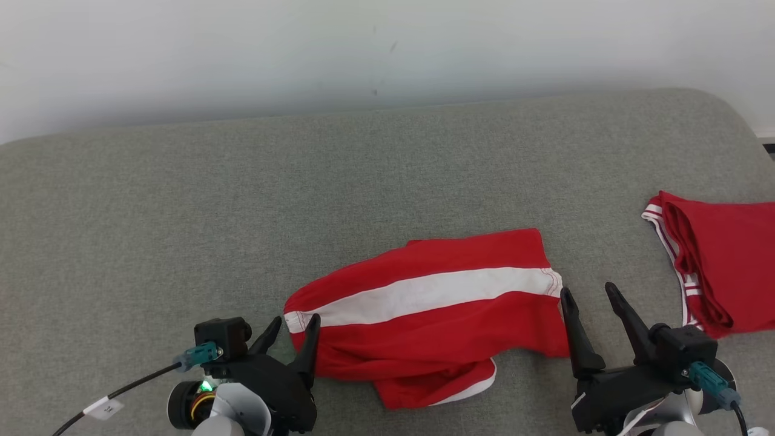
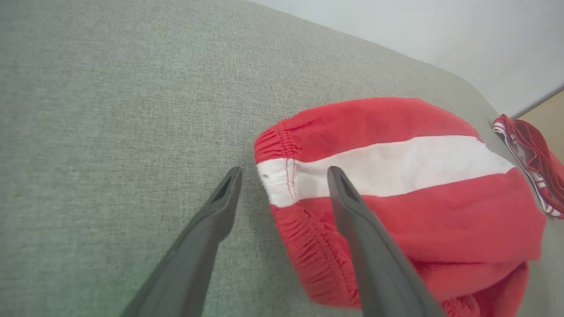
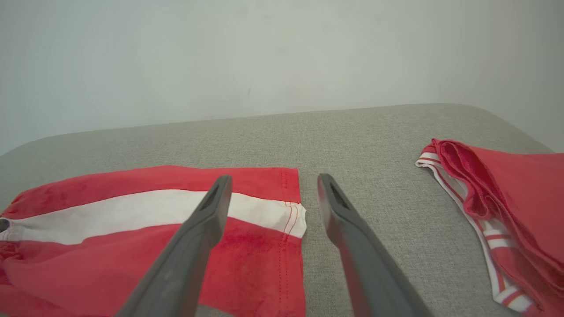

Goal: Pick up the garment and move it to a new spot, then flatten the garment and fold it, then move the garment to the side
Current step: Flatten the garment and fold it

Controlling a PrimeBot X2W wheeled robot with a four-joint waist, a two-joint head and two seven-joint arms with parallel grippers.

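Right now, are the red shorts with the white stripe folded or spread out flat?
Loosely folded over: the shorts lie on the grey cushion with another red layer poking out under their near edge.

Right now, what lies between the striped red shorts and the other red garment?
Bare grey cushion, with the open right gripper in that gap beside the hem of the striped shorts. The head and right wrist views show this.
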